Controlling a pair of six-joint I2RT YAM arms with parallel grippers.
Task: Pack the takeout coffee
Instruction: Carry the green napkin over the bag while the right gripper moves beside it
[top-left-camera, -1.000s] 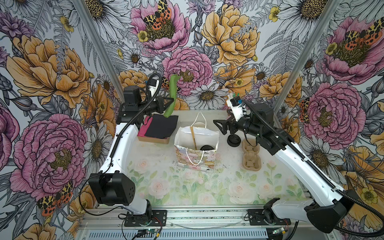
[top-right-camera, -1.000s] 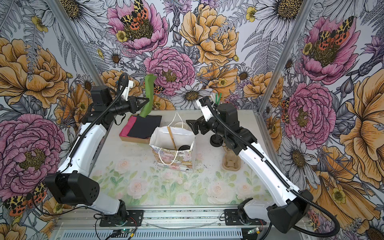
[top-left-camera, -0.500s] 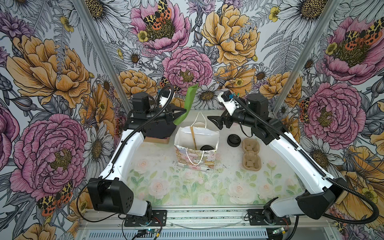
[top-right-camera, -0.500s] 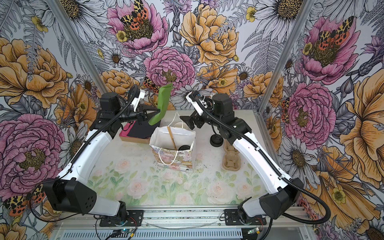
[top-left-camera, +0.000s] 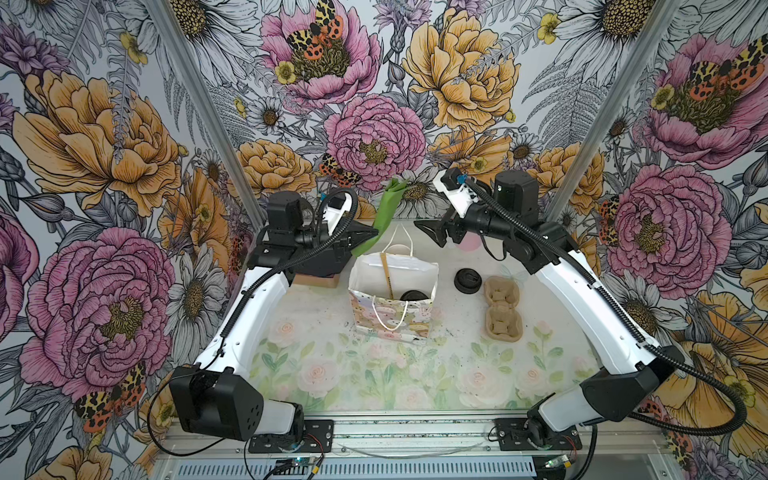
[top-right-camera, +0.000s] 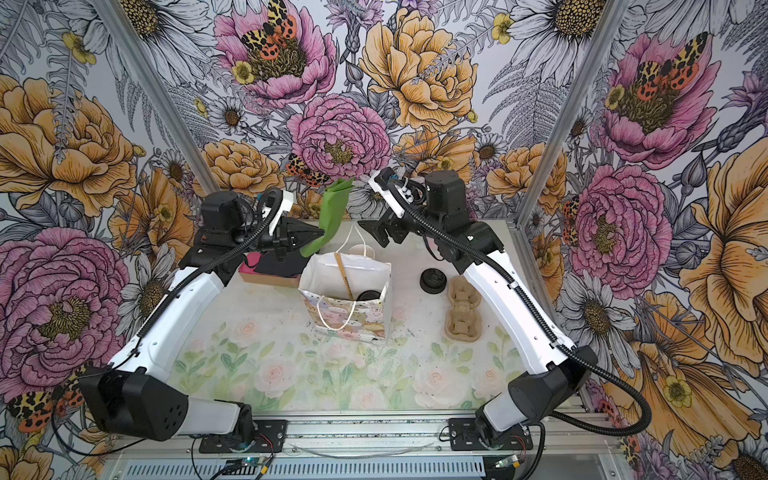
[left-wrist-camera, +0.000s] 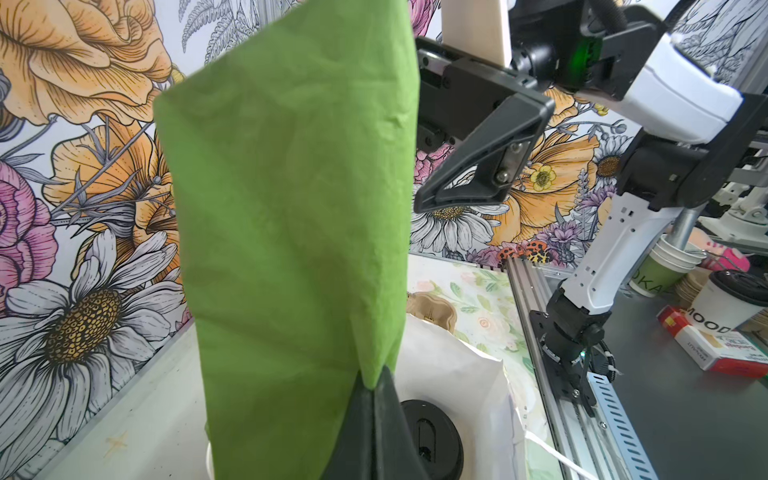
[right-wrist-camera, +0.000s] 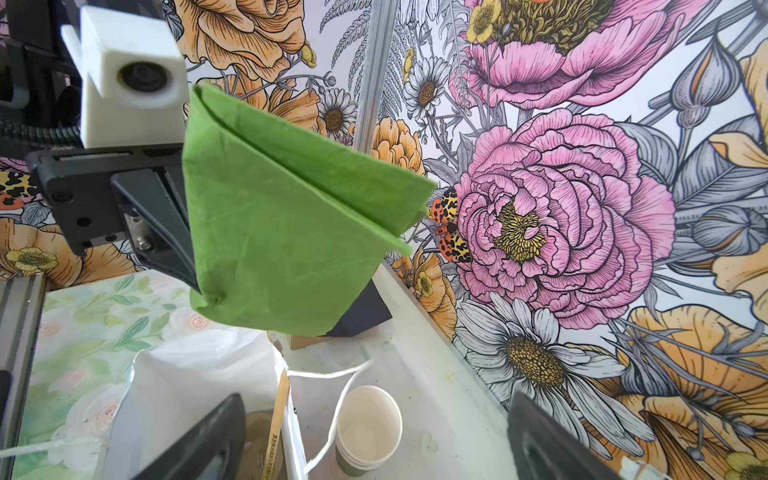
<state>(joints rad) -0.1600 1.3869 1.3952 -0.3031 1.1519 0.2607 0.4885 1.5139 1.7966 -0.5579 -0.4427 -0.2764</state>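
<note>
Paper bag (top-left-camera: 390, 316), middle of the bench (top-left-camera: 374, 374): its wall hides the body of the takeout coffee (top-left-camera: 413, 295), only the black lid showing in both top views, and the lower end of the wooden stirrer (top-left-camera: 386, 270). Left wrist view: the green napkin (left-wrist-camera: 291, 228) and the left gripper (left-wrist-camera: 375, 388) pinching it screen part of that lid. Napkin tray (top-left-camera: 322, 281), rear left corner: largely under the left arm. Right gripper (right-wrist-camera: 376, 415): finger bases cut off by the right wrist view's edge.

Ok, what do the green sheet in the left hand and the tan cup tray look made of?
Green sheet: thin matte paper, likely a tissue napkin; soft creases, folded layers. Tan cup tray: probably moulded paper pulp; dull, rough, rounded wells.
</note>
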